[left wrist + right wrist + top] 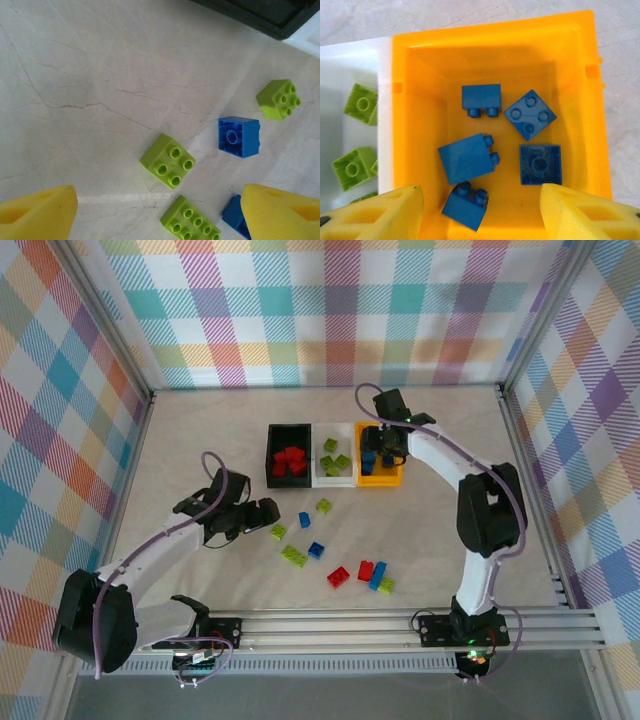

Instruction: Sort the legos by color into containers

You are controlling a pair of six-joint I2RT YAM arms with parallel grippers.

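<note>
Legos (467,159) lie in orange bin (400,100) below wide-apart R gripper (480,192); L gripper (159,195) apart over green lego (168,160).

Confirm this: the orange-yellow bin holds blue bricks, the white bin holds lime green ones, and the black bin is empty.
Not empty: the black bin holds red bricks, as the top external view shows. The orange-yellow bin holding blue bricks and the white bin holding lime green ones are right.
</note>
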